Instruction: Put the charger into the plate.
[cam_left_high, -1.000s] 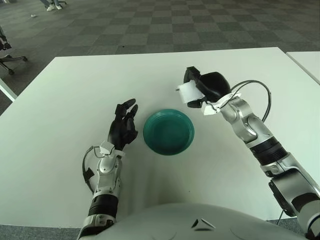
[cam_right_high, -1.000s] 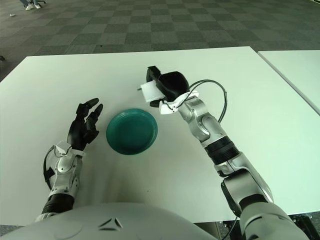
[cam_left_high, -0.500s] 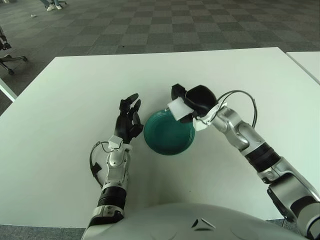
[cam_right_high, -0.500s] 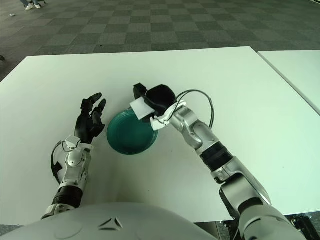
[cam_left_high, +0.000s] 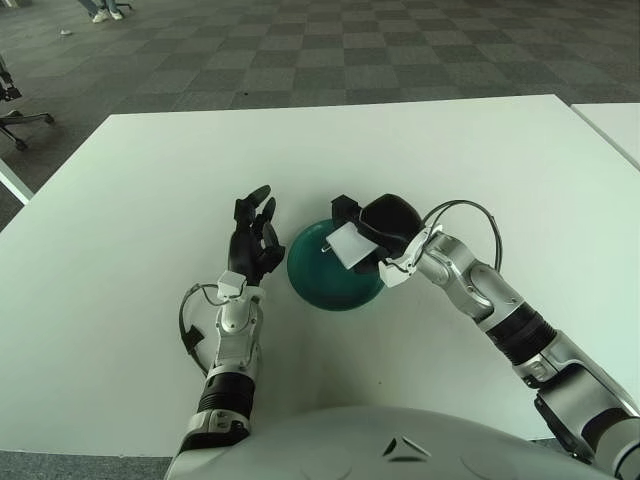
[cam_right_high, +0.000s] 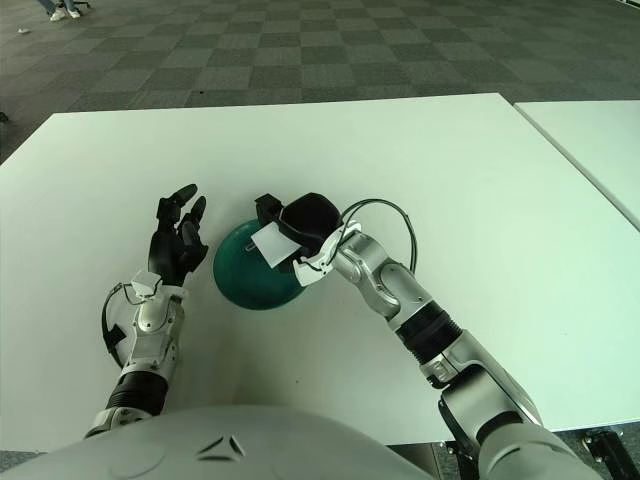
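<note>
In the left eye view, our right robot hand (cam_left_high: 372, 228) is over the green plate (cam_left_high: 318, 285), with its fingers closed around the white charger (cam_left_high: 347, 244). The charger is above the middle of the plate, but we cannot tell if it already touches the bottom. We judge that the carrying is nearly done; what remains is to lower the charger, open the fingers and take the hand away. Our left robot hand (cam_left_high: 252, 243) shows just beside the plate on its left side, with fingers spread and holding nothing.

In the right eye view, the white worktop (cam_right_high: 520, 200) around the plate (cam_right_high: 240, 285) carries nothing else. Only the cable loop (cam_right_high: 385, 215) at the right wrist is close, and nothing stands in the way.
</note>
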